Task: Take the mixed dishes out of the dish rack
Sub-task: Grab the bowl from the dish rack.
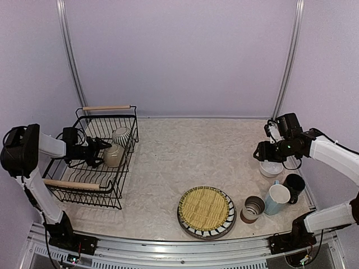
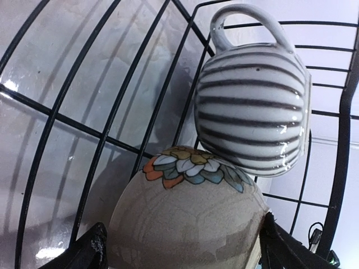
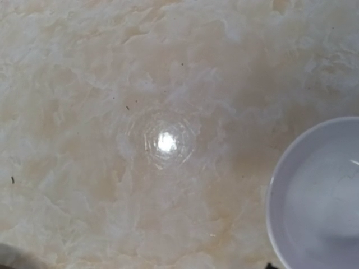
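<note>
The dish rack point(image 1: 84, 185) stands at the left, a black wire basket with two wooden handles. Inside it a beige bowl point(image 2: 185, 218) with a painted flower stands upside down against the grey-striped pot point(image 2: 252, 112). My left gripper point(image 1: 102, 154) reaches into the rack, open, its dark fingers point(image 2: 90, 252) close on either side of the bowl. At the right my right gripper point(image 1: 262, 152) hovers open and empty over the table beside the white bowl point(image 3: 320, 196). The yellow woven mat point(image 1: 205, 206) lies on the striped plate point(image 1: 224, 226).
A brown-white cup point(image 1: 252, 209), a light blue mug point(image 1: 276, 199) and a black mug point(image 1: 294, 185) stand together at the right front. The rack's wire walls point(image 2: 101, 140) close in around my left gripper. Pale walls bound the table.
</note>
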